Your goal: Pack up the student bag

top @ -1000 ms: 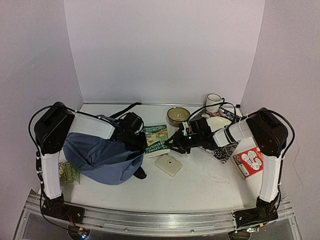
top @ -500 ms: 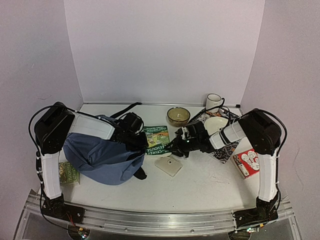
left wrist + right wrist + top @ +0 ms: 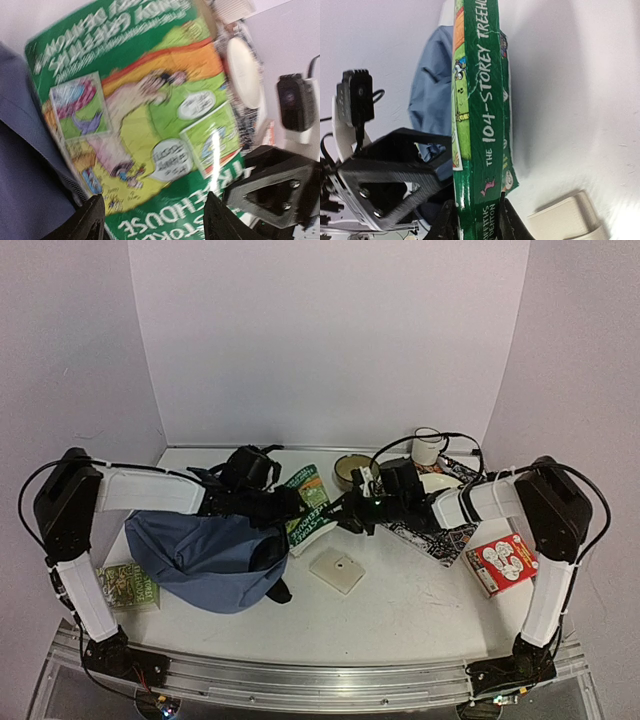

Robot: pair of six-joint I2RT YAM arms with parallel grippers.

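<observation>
The student bag (image 3: pixel 195 555) lies slumped at the left, its opening facing right; it also shows at the left of the left wrist view (image 3: pixel 25 170). A green picture book (image 3: pixel 312 508) stands tilted on edge beside that opening. My right gripper (image 3: pixel 345 512) is shut on the book's lower end, a finger on each cover (image 3: pixel 476 220), spine (image 3: pixel 485 115) facing the camera. My left gripper (image 3: pixel 283 504) hovers open next to the book; its wide-apart fingertips (image 3: pixel 92 220) frame the front cover (image 3: pixel 150 115) without pinching it.
A cream square block (image 3: pixel 336 570) lies in front of the book. Behind it sit a bowl (image 3: pixel 352 468), a mug (image 3: pixel 428 445) and a white plate (image 3: pixel 438 483) on a patterned mat (image 3: pixel 450 538). A red box (image 3: pixel 503 562) is at the right, a green booklet (image 3: pixel 125 585) at the far left.
My left gripper let go of the bag, opened wide and drew back and up. The right gripper closed on the book and tipped it up onto its edge toward the bag.
</observation>
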